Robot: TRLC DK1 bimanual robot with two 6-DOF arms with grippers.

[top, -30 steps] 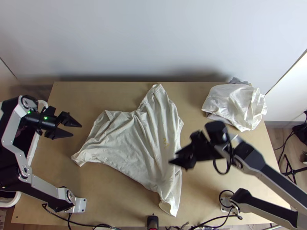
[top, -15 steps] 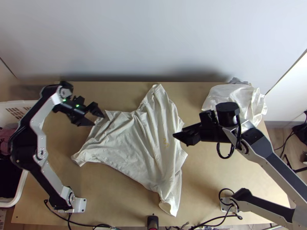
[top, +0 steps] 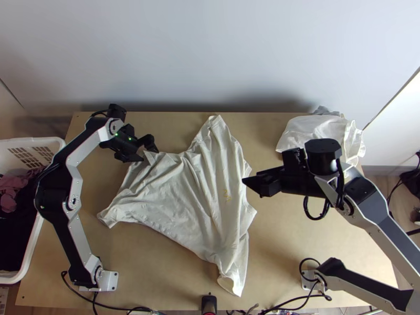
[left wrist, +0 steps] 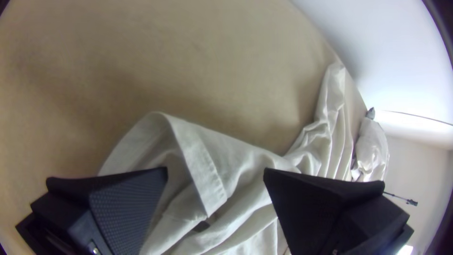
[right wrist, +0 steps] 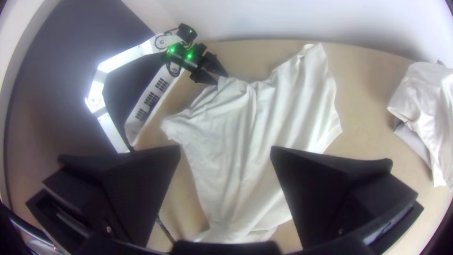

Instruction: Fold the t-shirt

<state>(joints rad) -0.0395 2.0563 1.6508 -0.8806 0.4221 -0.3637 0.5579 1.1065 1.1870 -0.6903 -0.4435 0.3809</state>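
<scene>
A pale t-shirt (top: 184, 194) lies spread unevenly on the table, with long wrinkles and twisted ends. At its far left corner stands my left gripper (top: 149, 155), open. In the left wrist view the fingers of the left gripper (left wrist: 215, 172) are wide apart over a hemmed edge of the t-shirt (left wrist: 200, 160), which lies loose between them. Beside the shirt's right edge is my right gripper (top: 252, 185). Seen from its wrist, the right gripper (right wrist: 225, 151) is open above the t-shirt (right wrist: 250, 127), holding nothing.
Another pale cloth (top: 315, 136) lies heaped at the table's far right, with a grey piece behind it. A white basket (top: 31, 142) with dark and reddish clothes stands left of the table (top: 157, 262). A wall rises behind the table's far edge.
My left gripper has moved right and away from the basket to the shirt's far left corner. My right gripper has drawn back from over the shirt, slightly away from the table's near edge.
</scene>
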